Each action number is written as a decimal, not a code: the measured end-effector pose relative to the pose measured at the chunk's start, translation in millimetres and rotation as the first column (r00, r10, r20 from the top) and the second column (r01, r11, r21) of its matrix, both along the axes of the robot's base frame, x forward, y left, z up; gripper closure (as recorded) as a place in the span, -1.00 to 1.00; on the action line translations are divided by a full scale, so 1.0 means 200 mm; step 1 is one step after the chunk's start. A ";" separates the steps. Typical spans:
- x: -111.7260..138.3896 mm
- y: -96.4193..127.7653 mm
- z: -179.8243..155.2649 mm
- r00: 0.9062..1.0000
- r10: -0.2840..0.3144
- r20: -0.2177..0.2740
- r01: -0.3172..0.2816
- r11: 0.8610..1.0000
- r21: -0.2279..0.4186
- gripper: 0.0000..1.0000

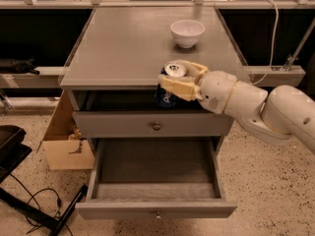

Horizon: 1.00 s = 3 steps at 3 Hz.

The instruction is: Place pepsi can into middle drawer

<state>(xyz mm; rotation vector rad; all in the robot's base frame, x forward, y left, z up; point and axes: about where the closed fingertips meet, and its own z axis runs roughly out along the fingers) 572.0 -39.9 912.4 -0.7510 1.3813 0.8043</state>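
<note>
1. The tool (173, 78) is clamped on the pepsi can (166, 98): one cream finger (180, 88) crosses the front of the can just below its rim, and the other curves round the far side.
2. The pepsi can hangs in the air in that grip, roughly upright, with its silver top facing the camera and its dark-blue body showing below the finger. It sits at the front edge of the table (123, 43), right of centre. Its lower part overlaps the dark gap under the tabletop, and it touches no surface.
3. The arm (256, 107) – white, rounded segments – comes in from the right edge of the view and meets the tool at a cream wrist.
4. Right under the can in the view is the upper drawer front (123, 124), grey and closed, with a round knob (156, 127) at its middle.
5. Below that, the middle drawer (155, 209) stands pulled out towards the camera, its shallow rectangular tray open to view and a small knob on the front panel. The can is above it and well apart from it.
6. A white bowl (187, 32) stands on the table behind the tool, near the back right – apart from both can and fingers.
7. To the left of the cabinet a cardboard box (66, 149) rests on the speckled floor (266, 191), with black cables (34, 200) lying in the lower left corner.
</note>
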 end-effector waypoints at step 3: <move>-0.07 0.06 -0.26 0.996 0.058 -0.064 -0.056 0.998 0.023 1.00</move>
